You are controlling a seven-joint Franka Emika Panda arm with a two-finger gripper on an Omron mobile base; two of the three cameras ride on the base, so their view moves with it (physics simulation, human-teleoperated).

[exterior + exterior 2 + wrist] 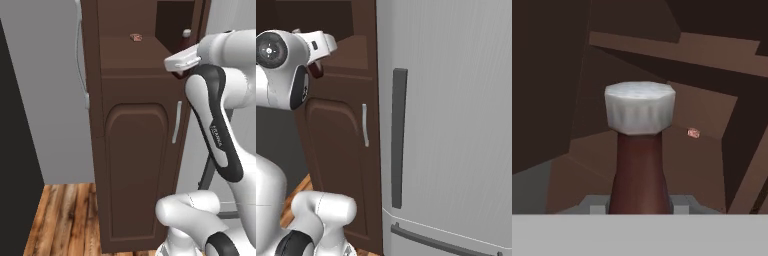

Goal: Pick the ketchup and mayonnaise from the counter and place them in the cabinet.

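**While ketchup is carried to the niche: placement pending**

While the tool (640, 207) shows at the bottom of the hand view, its fingers are clamped on the ketchup (639, 150) low on the neck, pale cap uppermost and the bottle roughly upright against the hand. In the left base view the hand is at the front right corner of the cabinet (135, 150), level with the open niche, and the cap (186, 33) shows just above it. A small reddish item (135, 37) lies on the niche floor toward the back.

Assessment: the step in hand is setting the ketchup down inside the niche. Recommended: carry the bottle further in past the front edge, keep it vertical, stay clear of the right side wall and the reddish item, lower until the base rests on the floor, then release. Releasing near the edge risks a topple. The mayonnaise is not sighted.
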